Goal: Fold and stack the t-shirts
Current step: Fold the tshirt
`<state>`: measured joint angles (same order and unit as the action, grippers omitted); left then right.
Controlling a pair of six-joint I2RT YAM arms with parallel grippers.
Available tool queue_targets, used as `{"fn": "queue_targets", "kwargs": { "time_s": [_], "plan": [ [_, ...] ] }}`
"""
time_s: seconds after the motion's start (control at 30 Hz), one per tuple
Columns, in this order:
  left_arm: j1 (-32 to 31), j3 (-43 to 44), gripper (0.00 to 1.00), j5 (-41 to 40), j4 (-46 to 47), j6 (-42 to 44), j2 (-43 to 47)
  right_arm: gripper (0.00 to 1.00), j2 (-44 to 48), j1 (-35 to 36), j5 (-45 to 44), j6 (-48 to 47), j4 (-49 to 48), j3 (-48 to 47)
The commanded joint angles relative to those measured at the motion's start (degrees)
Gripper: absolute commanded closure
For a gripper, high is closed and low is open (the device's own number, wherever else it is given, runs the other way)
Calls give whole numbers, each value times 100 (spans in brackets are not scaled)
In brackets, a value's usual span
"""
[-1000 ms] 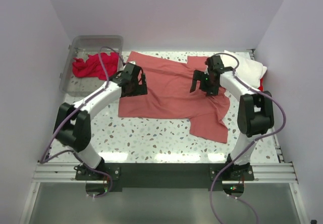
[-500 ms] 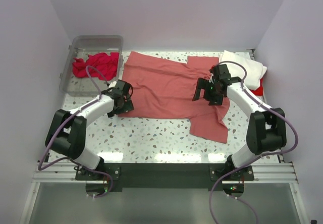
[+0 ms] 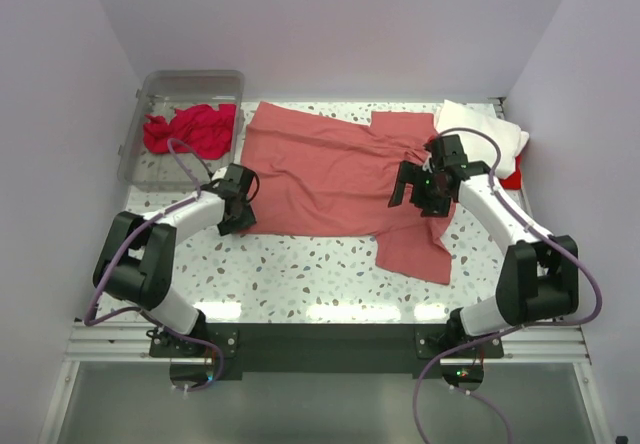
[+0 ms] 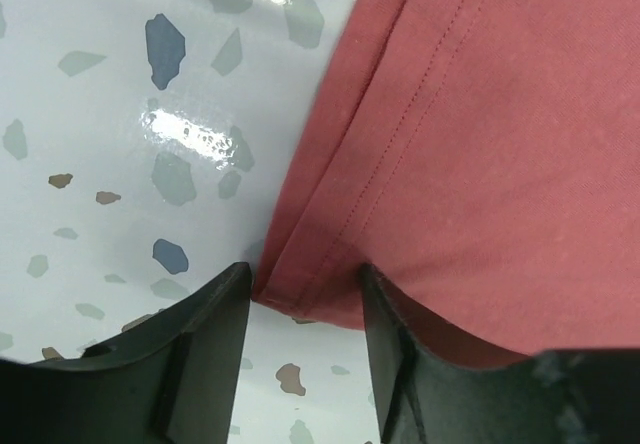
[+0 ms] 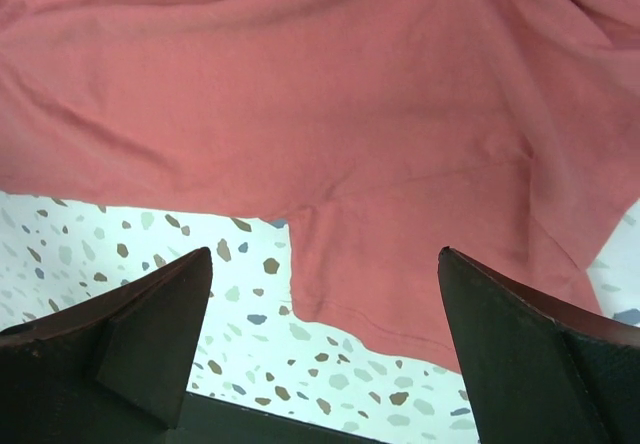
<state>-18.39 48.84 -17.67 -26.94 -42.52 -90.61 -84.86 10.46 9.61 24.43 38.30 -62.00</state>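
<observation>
A large faded coral-red t-shirt (image 3: 320,174) lies spread flat across the middle of the table. My left gripper (image 3: 239,221) is low at its near left corner. In the left wrist view the hemmed corner (image 4: 330,254) sits between the two fingers (image 4: 205,349), which have narrowed but still show table between them. My right gripper (image 3: 420,190) hovers wide open above the shirt's right side, over the sleeve edge (image 5: 400,294), holding nothing. A white t-shirt (image 3: 490,132) lies at the back right on a bright red one (image 3: 514,176). A crimson t-shirt (image 3: 192,130) is bunched in the bin.
The clear plastic bin (image 3: 190,80) stands at the back left corner. Speckled table (image 3: 300,269) shows in front of the coral shirt. Walls close in the left, right and back sides.
My left gripper came off the shirt's left part, down to its near left corner, and its jaws narrowed round the hem. My right gripper drifted slightly right and nearer, still wide open.
</observation>
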Motion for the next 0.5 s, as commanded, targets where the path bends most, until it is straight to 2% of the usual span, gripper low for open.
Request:
{"fn": "queue_targets", "kwargs": {
  "time_s": [0.0,0.03,0.2,0.47],
  "plan": [
    [55,-68,49,36,224,-90,-27,2,391,-140,-143,54,256,100],
    [55,-76,51,27,215,-90,-10,2,435,-167,-204,62,326,135],
    [73,-164,51,1,137,-63,78,2,725,-316,-301,106,546,328],
    [108,-278,45,97,84,-90,333,1,1182,-325,-574,431,986,899]
  ]
}}
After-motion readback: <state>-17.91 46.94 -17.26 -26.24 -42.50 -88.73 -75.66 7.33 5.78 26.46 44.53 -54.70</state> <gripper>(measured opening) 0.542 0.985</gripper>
